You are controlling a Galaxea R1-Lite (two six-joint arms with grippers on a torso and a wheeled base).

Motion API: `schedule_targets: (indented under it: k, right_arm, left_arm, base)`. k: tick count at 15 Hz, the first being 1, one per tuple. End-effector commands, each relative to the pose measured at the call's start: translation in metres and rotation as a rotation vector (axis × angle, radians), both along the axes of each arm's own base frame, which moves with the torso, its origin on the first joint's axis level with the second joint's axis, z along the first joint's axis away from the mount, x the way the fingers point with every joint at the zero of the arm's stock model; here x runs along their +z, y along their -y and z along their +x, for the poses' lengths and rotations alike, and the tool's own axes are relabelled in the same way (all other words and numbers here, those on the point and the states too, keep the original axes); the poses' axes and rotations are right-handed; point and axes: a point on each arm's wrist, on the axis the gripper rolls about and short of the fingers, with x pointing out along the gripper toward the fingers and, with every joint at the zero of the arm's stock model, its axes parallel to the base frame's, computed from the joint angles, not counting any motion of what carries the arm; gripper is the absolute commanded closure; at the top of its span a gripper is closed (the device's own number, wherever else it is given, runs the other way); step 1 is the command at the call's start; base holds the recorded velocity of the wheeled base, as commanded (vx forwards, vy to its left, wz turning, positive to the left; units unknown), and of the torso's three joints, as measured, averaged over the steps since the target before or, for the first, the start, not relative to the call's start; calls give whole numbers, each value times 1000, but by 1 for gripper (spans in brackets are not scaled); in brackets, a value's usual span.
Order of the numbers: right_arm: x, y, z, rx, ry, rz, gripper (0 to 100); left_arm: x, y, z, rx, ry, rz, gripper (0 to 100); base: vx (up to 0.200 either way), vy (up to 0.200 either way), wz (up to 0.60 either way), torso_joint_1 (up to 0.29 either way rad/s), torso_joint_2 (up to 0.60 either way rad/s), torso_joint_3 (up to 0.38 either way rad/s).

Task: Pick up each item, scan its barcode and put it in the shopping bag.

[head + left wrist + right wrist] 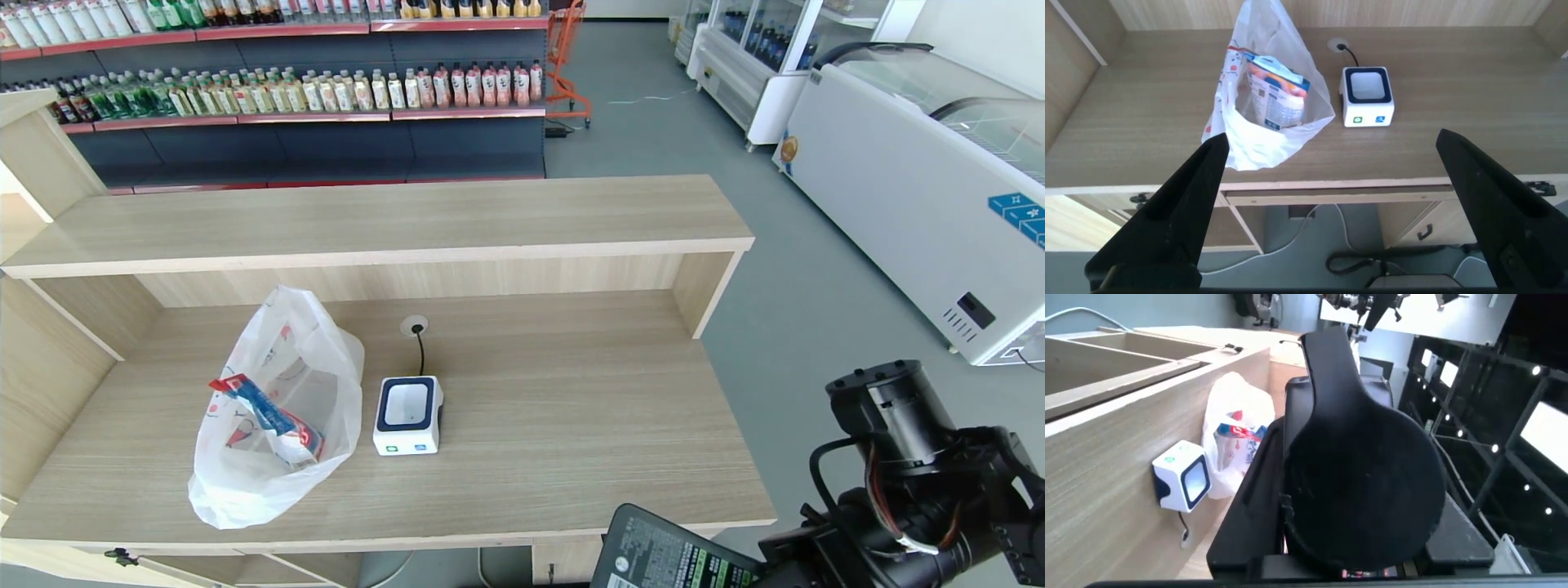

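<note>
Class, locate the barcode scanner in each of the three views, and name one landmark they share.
Head view: barcode scanner on the counter, right of the shopping bag.
Left wrist view: barcode scanner beside the shopping bag.
Right wrist view: barcode scanner next to the shopping bag.
Shared landmark: the shopping bag.

We log the bag (282, 351): white plastic, slumped open on the counter (571, 425), a red-blue packet (265, 415) tilted inside. The scanner (408, 408), white with its window facing up, sits just right of it.
</note>
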Motion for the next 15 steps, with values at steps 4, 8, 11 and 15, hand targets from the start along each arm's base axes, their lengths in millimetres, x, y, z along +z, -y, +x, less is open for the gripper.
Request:
schedule_targets:
  k: [4, 8, 11, 15]
  right_arm:
    - [0, 1, 0, 21, 77, 16, 100]
    - [-3, 0, 1, 22, 65, 9, 100]
    - [-5, 0, 1, 22, 58, 5, 100]
    - [-8, -1, 2, 24, 47, 0, 100]
  left_arm:
    - [0, 0, 0, 0, 1, 0, 0]
    - [0, 0, 0, 0, 1, 0, 0]
    - [0, 0, 0, 0, 1, 0, 0]
    - [0, 0, 0, 0, 1, 0, 0]
  base:
    - [0, 0, 0, 0, 0, 0]
    - [0, 0, 0, 0, 0, 0]
    - [0, 0, 0, 0, 0, 0]
    - [0, 0, 0, 0, 0, 0]
